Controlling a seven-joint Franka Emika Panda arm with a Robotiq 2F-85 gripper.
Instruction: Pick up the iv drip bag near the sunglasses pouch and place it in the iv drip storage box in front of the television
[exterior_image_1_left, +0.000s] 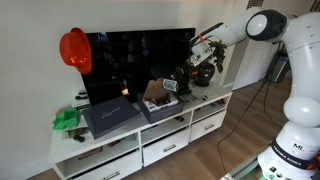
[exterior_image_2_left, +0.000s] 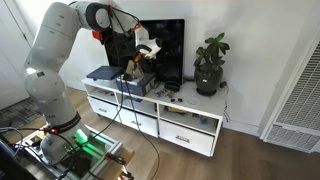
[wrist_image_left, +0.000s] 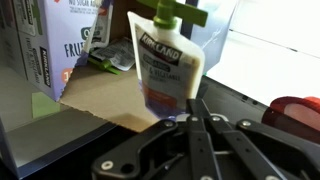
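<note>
- Gripper was narrow, clamped on the lower edge of the bag.
- In the wrist view the bag stuck out at 12 o'clock from the fingertips, with its green cap at the far end.
- The bag was over the box, whose brown inside showed at 9 o'clock of the bag. Contact with the box floor: could not tell.
- In both exterior views the gripper hung above the box, in front of the TV.
- A flat case lay at 9 o'clock of the box, on the same white cabinet.
- A red hat sat at the TV's 10 o'clock corner, and a plant at its 3 o'clock.
</note>
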